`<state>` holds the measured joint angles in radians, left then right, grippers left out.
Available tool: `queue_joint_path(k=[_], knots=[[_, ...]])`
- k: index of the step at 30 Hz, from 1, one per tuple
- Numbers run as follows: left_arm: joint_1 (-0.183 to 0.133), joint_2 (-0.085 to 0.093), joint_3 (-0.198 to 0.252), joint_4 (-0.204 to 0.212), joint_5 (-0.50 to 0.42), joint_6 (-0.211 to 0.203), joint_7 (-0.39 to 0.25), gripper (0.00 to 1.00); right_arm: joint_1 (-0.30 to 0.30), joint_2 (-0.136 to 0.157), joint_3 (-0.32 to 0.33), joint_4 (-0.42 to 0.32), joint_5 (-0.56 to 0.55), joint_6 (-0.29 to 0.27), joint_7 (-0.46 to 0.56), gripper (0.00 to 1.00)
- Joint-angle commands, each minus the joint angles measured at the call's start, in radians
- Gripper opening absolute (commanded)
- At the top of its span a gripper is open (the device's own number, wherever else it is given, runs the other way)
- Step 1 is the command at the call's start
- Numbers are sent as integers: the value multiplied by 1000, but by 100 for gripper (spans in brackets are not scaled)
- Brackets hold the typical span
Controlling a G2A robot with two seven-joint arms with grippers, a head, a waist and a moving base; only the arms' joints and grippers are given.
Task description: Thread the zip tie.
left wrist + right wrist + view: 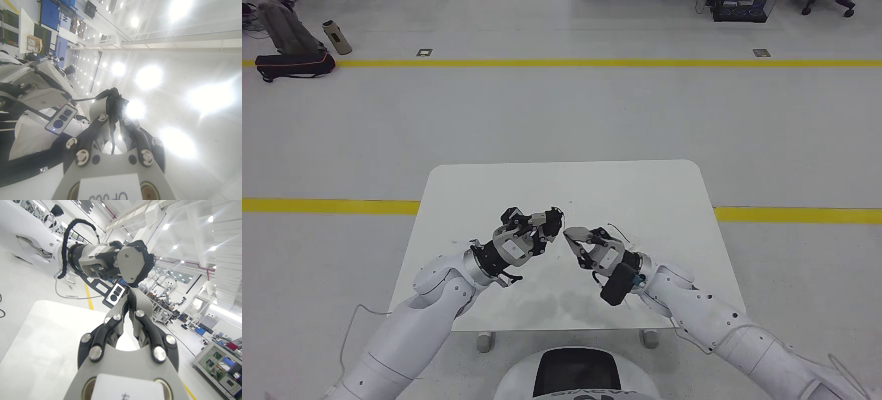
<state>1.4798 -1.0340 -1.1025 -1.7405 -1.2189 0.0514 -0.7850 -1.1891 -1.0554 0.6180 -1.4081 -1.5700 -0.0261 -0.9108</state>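
Top view shows you the left gripper and right gripper meeting tip to tip above the table, near its middle. Your left gripper is clenched on the black tie, part of which runs down between its fingers. A thin strap crosses to your right gripper, whose pads are pressed together on its end.

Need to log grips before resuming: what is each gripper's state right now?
Left gripper: closed on the black zip tie.
Right gripper: closed, apparently pinching the zip tie's thin end.
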Motion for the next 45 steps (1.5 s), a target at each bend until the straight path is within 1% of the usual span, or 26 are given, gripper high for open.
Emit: queue_joint_path(k=[1, 11, 29, 45], knots=[[0, 0, 0, 0, 0, 0, 0, 0, 3, 1, -5, 1, 0, -1, 1, 0], [0, 0, 0, 0, 0, 0, 0, 0, 18, 9, -33, 9, 0, -19, 20, 0], [0, 0, 0, 0, 0, 0, 0, 0, 40, 20, -75, 11, 0, -18, 39, 0], [0, 0, 0, 0, 0, 0, 0, 0, 30, 25, -70, 20, 0, -6, 39, 0]])
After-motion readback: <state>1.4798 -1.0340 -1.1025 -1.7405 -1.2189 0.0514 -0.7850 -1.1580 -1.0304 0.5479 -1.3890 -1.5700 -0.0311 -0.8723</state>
